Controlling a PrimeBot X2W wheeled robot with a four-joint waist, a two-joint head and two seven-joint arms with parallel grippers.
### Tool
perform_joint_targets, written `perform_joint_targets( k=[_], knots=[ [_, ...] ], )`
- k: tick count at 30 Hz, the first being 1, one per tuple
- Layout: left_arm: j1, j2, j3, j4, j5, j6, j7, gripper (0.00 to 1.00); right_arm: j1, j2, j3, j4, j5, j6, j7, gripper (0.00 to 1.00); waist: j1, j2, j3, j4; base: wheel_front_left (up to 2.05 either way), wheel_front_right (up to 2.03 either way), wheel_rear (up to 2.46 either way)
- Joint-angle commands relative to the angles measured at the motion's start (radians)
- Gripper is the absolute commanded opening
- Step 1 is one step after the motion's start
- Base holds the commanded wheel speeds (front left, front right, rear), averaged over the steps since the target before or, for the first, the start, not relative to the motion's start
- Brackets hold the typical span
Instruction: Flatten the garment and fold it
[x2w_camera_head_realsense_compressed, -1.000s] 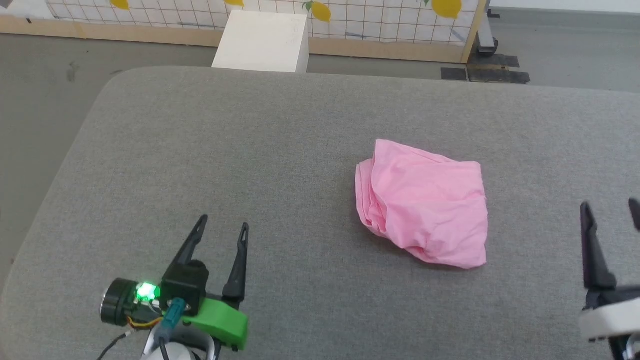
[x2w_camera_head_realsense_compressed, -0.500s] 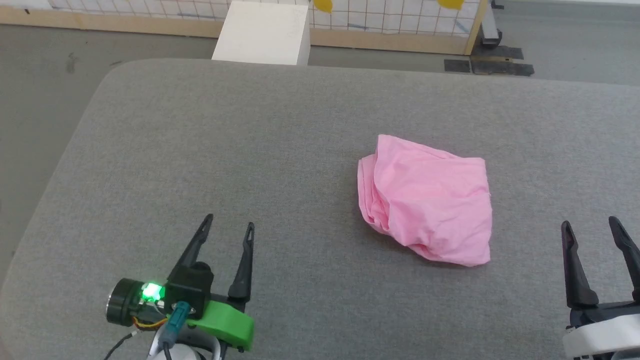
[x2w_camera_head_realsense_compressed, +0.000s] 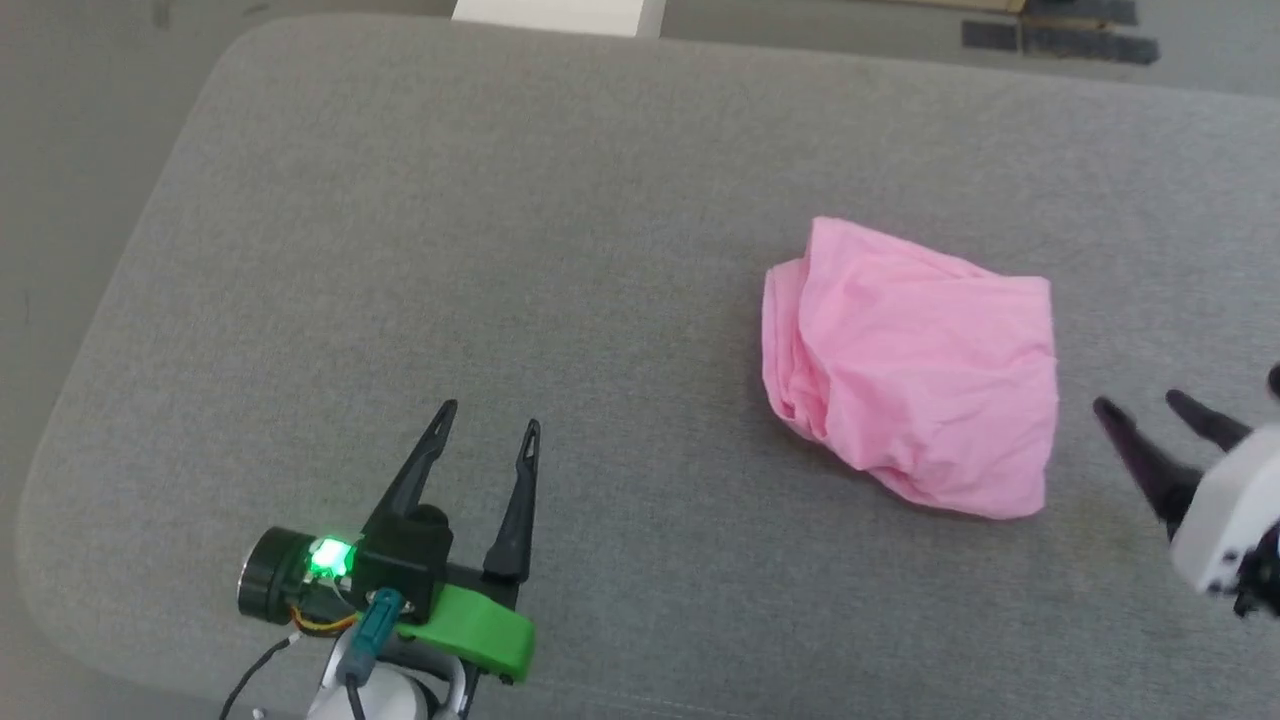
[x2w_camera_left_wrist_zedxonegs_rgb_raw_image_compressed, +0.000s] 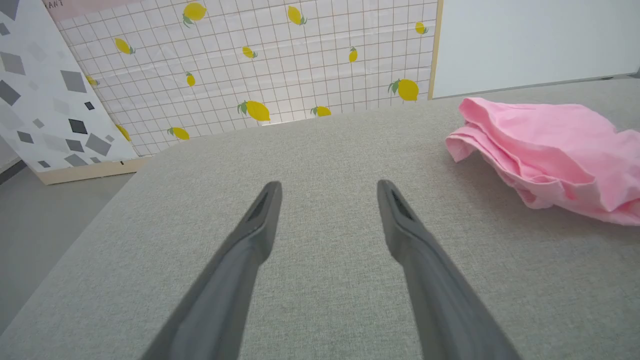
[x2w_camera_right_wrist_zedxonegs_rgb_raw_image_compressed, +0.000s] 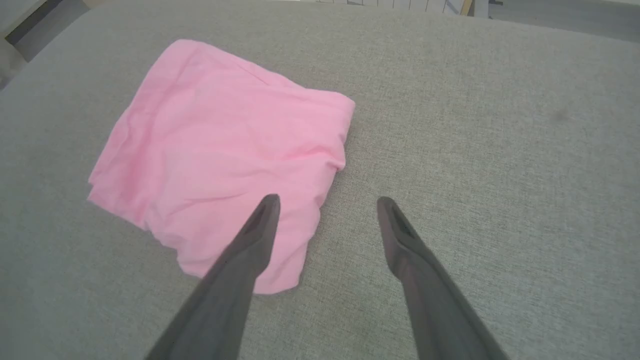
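Jaws both gape empty — garment (x2w_camera_head_realsense_compressed: 910, 370) lies crumpled between them, nearer the right pair.

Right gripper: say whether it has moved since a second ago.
Yes. Judged against the garment, the right gripper has moved left, toward the garment's right edge, and now angles toward it, jaws open.

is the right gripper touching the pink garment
Apart. The head view shows bare grey surface between the garment and the open right gripper.
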Motion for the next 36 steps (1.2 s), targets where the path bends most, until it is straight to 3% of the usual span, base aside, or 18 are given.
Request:
perform_joint_targets(
  k=[1,5,9,13,17,19,23,27,36],
  knots=[
    [-0.019,-0.008,-0.001,0.0,0.012,-0.005,-0.008,1.0,-0.054,0.01,-0.017,0.023,0.046,0.003,0.076,1.0,0.0,0.0,0.061,0.053,0.0,0.0,0.0],
    [-0.032,-0.024,-0.006,0.007,0.023,-0.015,-0.008,1.0,-0.157,0.028,-0.052,0.081,0.084,0.003,0.257,1.0,0.0,0.0,0.099,0.09,0.0,0.0,0.0],
    [-0.047,-0.045,-0.005,0.013,0.031,-0.023,-0.009,1.0,-0.219,0.052,-0.081,0.163,0.025,0.003,0.369,1.0,0.0,0.0,0.122,0.124,0.0,0.0,0.0],
    [-0.048,-0.071,0.004,0.015,0.05,-0.031,-0.009,1.0,-0.261,0.119,-0.104,0.246,-0.04,0.003,0.42,1.0,0.0,0.0,0.14,0.164,0.0,0.0,0.0],
    [-0.039,-0.081,0.008,0.018,0.062,-0.04,-0.009,1.0,-0.246,0.129,-0.084,0.28,-0.102,0.003,0.423,1.0,0.0,0.0,0.145,0.177,0.0,0.0,0.0],
    [-0.035,-0.085,0.012,0.021,0.067,-0.044,-0.009,1.0,-0.234,0.124,-0.066,0.291,-0.131,0.003,0.414,0.02,0.0,0.0,0.145,0.18,0.0,0.0,0.0],
    [-0.027,-0.094,0.02,0.031,0.072,-0.05,-0.009,1.0,-0.227,0.101,-0.024,0.295,-0.15,0.003,0.357,0.0,0.0,0.0,0.132,0.171,0.0,0.0,0.0],
    [-0.022,-0.098,0.025,0.045,0.073,-0.059,-0.009,1.0,-0.245,0.025,0.071,0.254,-0.15,0.003,0.29,0.0,0.0,0.0,0.106,0.139,0.0,0.0,0.0],
    [0.002,-0.096,0.037,0.055,0.068,-0.071,-0.009,1.0,-0.319,-0.329,0.393,0.058,-0.059,0.003,0.232,0.0,0.0,0.0,0.077,-0.01,0.0,0.0,0.0]
  ],
)
